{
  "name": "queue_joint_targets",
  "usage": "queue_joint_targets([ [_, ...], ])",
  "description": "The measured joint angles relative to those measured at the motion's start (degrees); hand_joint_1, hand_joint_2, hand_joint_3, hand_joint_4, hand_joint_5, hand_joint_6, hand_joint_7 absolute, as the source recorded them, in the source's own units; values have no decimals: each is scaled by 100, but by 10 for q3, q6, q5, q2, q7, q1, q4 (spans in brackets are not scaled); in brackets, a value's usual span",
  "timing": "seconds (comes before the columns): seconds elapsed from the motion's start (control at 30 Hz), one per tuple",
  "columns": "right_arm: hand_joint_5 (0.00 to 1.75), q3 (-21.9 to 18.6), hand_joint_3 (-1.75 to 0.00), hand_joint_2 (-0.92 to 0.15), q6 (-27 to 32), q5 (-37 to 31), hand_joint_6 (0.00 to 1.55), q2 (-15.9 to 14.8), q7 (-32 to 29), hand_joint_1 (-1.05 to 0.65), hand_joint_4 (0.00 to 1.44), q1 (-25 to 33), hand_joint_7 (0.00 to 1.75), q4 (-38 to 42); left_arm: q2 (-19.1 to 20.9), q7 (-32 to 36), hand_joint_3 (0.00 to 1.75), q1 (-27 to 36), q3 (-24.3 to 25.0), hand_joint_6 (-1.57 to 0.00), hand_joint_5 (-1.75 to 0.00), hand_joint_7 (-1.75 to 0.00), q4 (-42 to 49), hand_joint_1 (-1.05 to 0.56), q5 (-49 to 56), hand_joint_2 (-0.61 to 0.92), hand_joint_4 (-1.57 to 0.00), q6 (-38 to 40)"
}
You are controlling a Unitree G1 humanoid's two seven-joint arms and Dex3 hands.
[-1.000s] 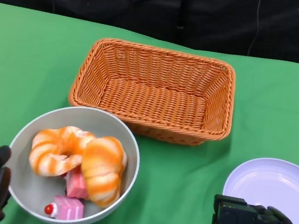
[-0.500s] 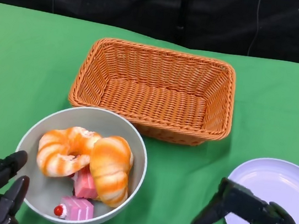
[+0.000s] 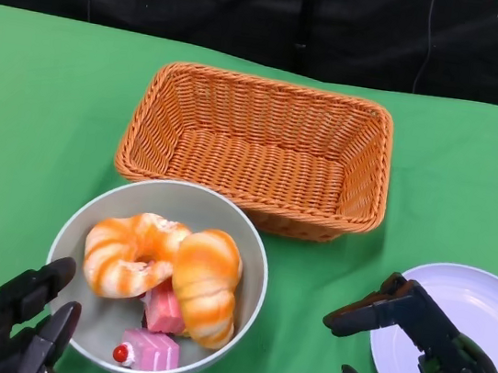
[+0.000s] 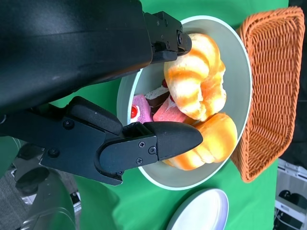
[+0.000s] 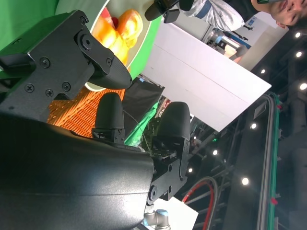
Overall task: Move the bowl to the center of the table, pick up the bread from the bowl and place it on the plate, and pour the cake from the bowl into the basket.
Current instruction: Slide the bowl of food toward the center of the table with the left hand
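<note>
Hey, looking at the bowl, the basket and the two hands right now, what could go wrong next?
The bowl sits right against the basket; pushing further may shove it. The bread lies in the bowl and may roll out. The right hand hovers over the plate edge and may knock it.

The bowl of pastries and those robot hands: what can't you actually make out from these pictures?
- Cake pieces: partly hidden under the bread, head view; their number is unclear.
- Left robot hand: cut off by the picture's lower edge, head view; contact with the bowl unclear.
- Plate: cut by the right edge, partly behind the right robot hand.
- Right wrist view: the hand's own black shell blocks its lower left part.
</note>
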Motion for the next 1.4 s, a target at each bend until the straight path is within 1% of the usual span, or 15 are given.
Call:
queue_joint_targets([
  [0.13,160,0,-136,-39,0,2,0,0,0,4,2,0,133,0,0,0,66,0,-9,0,-3,0,-3,-81,6,92,-6,0],
  [0.2,136,-2,-133,-41,4,-4,0,-1,0,-3,0,1,112,-3,2,0,67,0,-17,0,-3,0,-4,-82,13,92,-7,0],
  [0.23,128,-4,-130,-43,10,-8,0,-3,0,-5,0,2,103,-6,3,0,67,0,-22,0,-4,0,-6,-82,17,92,-7,0],
  [0.33,120,-7,-127,-44,28,-11,0,-9,0,-7,0,3,94,-18,4,-2,67,1,-31,-1,-4,0,-14,-82,23,92,-7,0],
  [0.4,104,-7,-112,-51,45,-11,0,-12,2,-13,0,8,74,-34,4,-3,67,1,-37,-1,-4,0,-18,-84,25,92,-7,0],
  [0.57,88,-1,-92,-58,104,-7,0,-22,20,-16,0,16,57,-78,6,-3,66,-4,-63,-1,-3,0,-23,-84,33,92,-6,0],
  [0.6,85,0,-84,-61,112,-7,0,-24,22,-16,0,15,53,-84,6,-3,67,-5,-68,-1,-4,0,-23,-84,35,92,-6,0],
  [0.77,83,3,-63,-69,151,-9,0,-28,31,-17,0,13,51,-116,6,-5,69,-15,-89,-1,-4,0,-21,-82,50,92,-7,-7],
  [0.8,83,3,-56,-73,159,-11,0,-28,32,-18,0,12,51,-124,6,-5,69,-19,-93,-1,-4,0,-21,-82,52,92,-7,-7],
  [0.9,79,3,-43,-79,202,-28,0,-39,42,-23,0,9,48,-157,5,-5,70,-25,-105,-1,-5,0,-21,-82,63,92,-7,-13],
  [1.0,78,4,-39,-81,246,-39,0,-47,53,-26,0,7,47,-186,4,-5,70,-25,-113,-1,-5,0,-19,-83,71,92,-7,-19],
  [1.03,78,4,-30,-83,260,-45,0,-49,57,-27,0,4,49,-192,3,-5,70,-25,-115,-1,-4,0,-18,-83,73,92,-6,-21],
  [1.13,76,6,-18,-85,298,-67,0,-59,70,-28,0,-22,51,-206,-1,-5,70,-25,-127,-1,-5,0,-12,-83,80,92,-6,-27],
  [1.27,74,14,-13,-86,331,-116,2,-67,79,-31,0,-61,54,-217,-7,-5,68,-26,-142,-2,-5,-1,-9,-83,92,92,-7,-30],
  [1.4,71,36,-8,-86,366,-177,4,-73,89,-38,0,-92,58,-227,-11,-5,67,-29,-149,-2,-5,-1,-8,-82,100,92,-7,-33],
])
